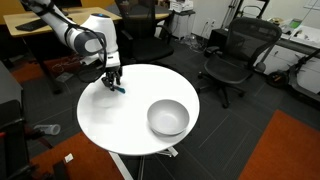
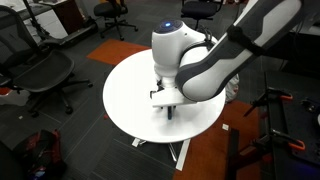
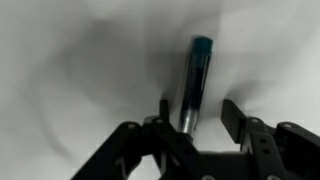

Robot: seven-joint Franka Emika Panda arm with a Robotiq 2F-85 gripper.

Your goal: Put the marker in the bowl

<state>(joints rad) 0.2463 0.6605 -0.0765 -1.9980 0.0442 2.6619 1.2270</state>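
The marker [image 3: 192,85] is a thin dark stick with a teal end, lying on the round white table [image 1: 120,125]. In the wrist view it lies between my gripper's [image 3: 200,112] two fingers, closer to the left one, with the teal end pointing away. The fingers stand apart around it and are low at the table top. In an exterior view the gripper [image 1: 112,82] is at the table's far left part, with the teal tip of the marker [image 1: 121,89] beside it. The grey-silver bowl [image 1: 168,117] stands empty on the near right part of the table. In the exterior view from the opposite side the arm hides the bowl.
Black office chairs [image 1: 235,55] stand around the table, and another chair [image 2: 40,70] shows in an exterior view. A desk [image 1: 40,40] is behind the arm. The table's edge [image 1: 90,85] is close to the gripper.
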